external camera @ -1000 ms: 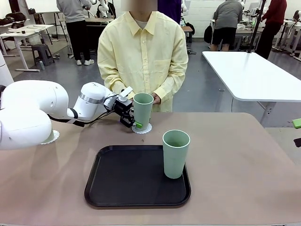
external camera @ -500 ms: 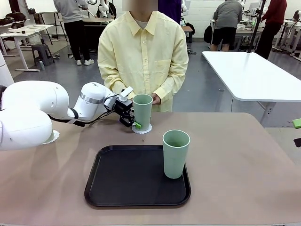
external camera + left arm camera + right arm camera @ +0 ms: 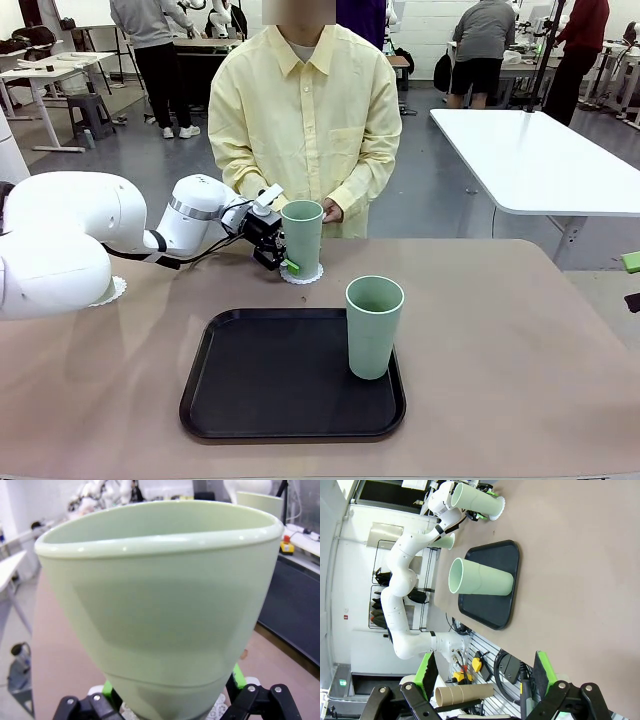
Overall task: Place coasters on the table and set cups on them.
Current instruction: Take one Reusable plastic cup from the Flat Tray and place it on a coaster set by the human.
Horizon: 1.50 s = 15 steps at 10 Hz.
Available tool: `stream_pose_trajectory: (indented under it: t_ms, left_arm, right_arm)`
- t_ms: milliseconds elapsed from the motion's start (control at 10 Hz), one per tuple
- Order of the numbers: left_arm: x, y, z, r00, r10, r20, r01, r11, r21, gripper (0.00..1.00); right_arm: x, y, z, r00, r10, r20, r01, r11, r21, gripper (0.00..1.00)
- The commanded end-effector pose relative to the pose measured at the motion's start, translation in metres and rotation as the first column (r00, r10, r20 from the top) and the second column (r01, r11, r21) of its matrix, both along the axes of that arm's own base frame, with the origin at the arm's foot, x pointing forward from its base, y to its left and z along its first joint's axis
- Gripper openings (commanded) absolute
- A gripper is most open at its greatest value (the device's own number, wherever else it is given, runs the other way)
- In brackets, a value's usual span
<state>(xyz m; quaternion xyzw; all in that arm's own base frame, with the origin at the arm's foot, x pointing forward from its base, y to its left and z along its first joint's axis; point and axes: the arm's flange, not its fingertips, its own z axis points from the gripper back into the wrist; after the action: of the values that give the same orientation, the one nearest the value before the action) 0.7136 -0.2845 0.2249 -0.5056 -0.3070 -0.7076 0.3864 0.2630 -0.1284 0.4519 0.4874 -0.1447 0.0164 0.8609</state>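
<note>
A mint-green cup (image 3: pixel 302 235) stands upright on a white lacy coaster (image 3: pixel 302 274) at the far middle of the table (image 3: pixel 500 330), just in front of the person. My left gripper (image 3: pixel 288 262) is open around its base. In the left wrist view the cup (image 3: pixel 160 605) sits between the green pads (image 3: pixel 238 676) of the left gripper (image 3: pixel 172 695). A second cup (image 3: pixel 373 326) stands on the right side of the black tray (image 3: pixel 270 380). Another coaster (image 3: pixel 112 290) peeks out behind my left arm. My right gripper (image 3: pixel 485 680) is open and holds nothing.
The person's hands (image 3: pixel 330 210) rest right behind the far cup. In the right wrist view a third cup (image 3: pixel 448 540) shows partly behind my left arm. A white table (image 3: pixel 530 150) stands off to the far right.
The left gripper's fingers have eased off the cup on the coaster. The cup stays upright in place. Nothing else has moved.
</note>
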Motion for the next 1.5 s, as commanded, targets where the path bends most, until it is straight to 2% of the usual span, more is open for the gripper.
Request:
stream_pose_trajectory:
  t_ms: [0,400,500,800,1400]
  left_arm:
    - [0.015,-0.004,0.003,1.0,-0.017,-0.007,0.017,0.999,0.044,1.0]
    - [0.01,-0.003,0.011,0.999,-0.025,0.042,0.022,0.997,0.072,1.0]
    - [0.008,-0.002,0.014,0.997,-0.036,0.072,0.028,0.995,0.101,1.0]
    - [0.005,0.001,0.023,0.995,-0.044,0.092,0.023,0.976,0.217,1.0]
    - [-0.004,0.01,0.051,0.985,-0.034,0.167,-0.018,0.954,0.3,1.0]
  right_arm:
    - [0.0,0.0,0.0,1.0,0.011,0.013,-0.011,1.0,0.012,1.0]
    - [0.0,0.0,0.0,1.0,0.011,0.013,-0.011,1.0,0.012,1.0]
    - [0.0,0.0,0.0,1.0,0.011,0.013,-0.011,1.0,0.012,1.0]
    - [0.0,0.0,0.0,1.0,0.011,0.013,-0.011,1.0,0.012,1.0]
    - [0.0,0.0,0.0,1.0,0.011,0.013,-0.011,1.0,0.012,1.0]
